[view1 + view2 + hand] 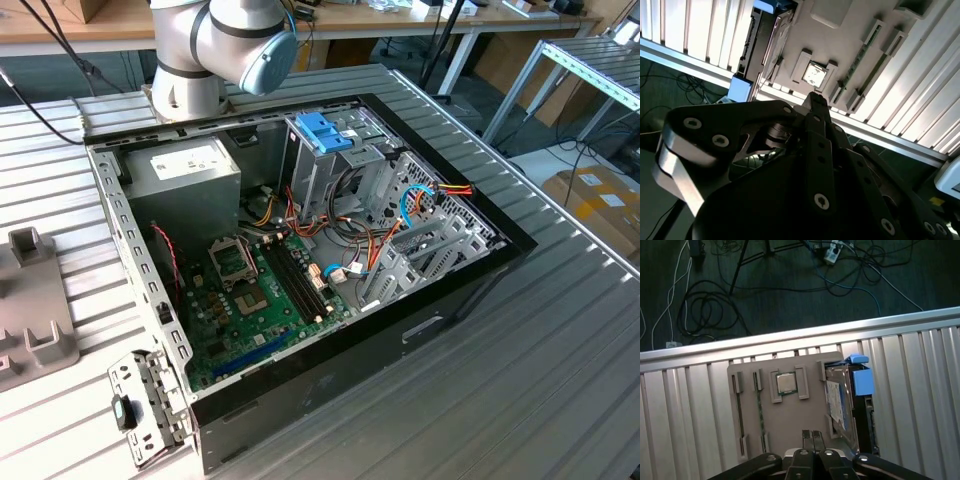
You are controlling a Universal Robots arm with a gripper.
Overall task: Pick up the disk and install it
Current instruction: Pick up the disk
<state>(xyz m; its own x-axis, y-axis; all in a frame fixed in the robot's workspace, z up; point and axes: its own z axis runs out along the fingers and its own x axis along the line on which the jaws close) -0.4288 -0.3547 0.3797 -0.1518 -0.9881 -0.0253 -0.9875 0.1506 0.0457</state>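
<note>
The pincer (812, 434) has its two dark fingers (807, 438) pressed flat together (nothing between them); behind it, black linkage bars (760, 462) spread to both sides.

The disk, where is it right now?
In both wrist views the disk sits at the edge of the grey tray on the slatted table, near the square chip.
</note>
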